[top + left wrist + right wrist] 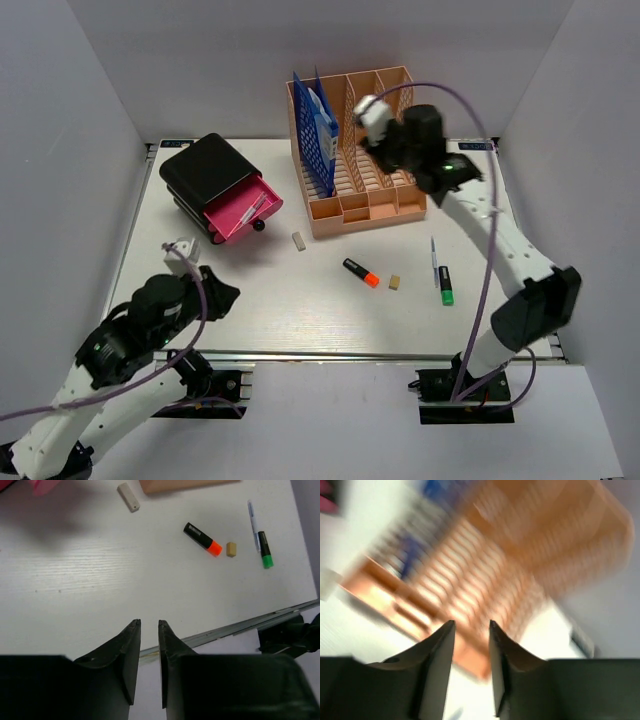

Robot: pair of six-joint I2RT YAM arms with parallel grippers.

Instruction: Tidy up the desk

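Top external view shows the desk (300,310) with a peach file rack (372,195) at its far edge and a black drawer box (215,185) at the far-left corner. The right gripper (471,630) hovers over the rack, jaws narrowly parted, empty. The left gripper (149,630) hangs at the near edge, nearly closed, holding nothing. An orange-tipped marker (361,272) and green-tipped marker (445,285) lie mid-desk.

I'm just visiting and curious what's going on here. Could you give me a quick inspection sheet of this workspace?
Surface: white desk, mostly bare.
Job's things: orange highlighter, green marker, pen, two erasers lie loose.
Clutter: peach rack holding blue folders; black drawer box, pink drawer open.
Grippers: left gripper and right gripper empty, fingers narrowly apart.
Cables: purple cable loops along each arm.
Surroundings: grey walls.
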